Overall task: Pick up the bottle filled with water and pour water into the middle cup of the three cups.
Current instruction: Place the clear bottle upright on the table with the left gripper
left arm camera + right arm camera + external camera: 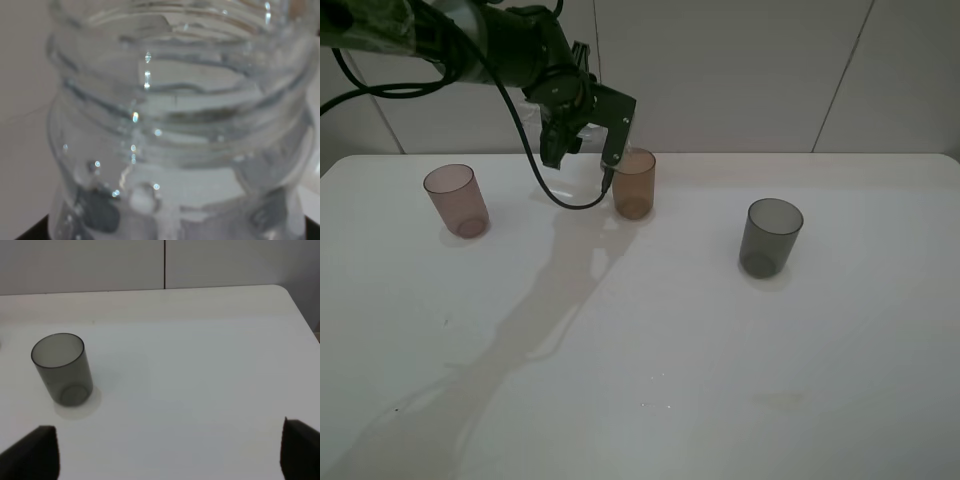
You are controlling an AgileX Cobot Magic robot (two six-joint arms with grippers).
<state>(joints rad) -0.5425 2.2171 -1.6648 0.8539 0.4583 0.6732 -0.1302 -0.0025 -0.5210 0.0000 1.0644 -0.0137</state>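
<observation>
Bottle held tilted at the middle cup's rim

The left arm (510,45) reaches in over the white surface (650,340). Its jaws are clenched on the bottle (175,115), held tilted in the air at about 10 o'clock of the middle cup (634,185), with the threaded neck toward that cup's rim. The pinkish cup (456,200) stands at 9 o'clock of the middle cup and the grey cup (771,237) at 4 o'clock. The right jaws are spread wide, with the grey cup standing ahead of them.

Glossy clear plastic bottle (180,130), translucent amber plastic middle cup (634,185); matt white table (670,340)
</observation>
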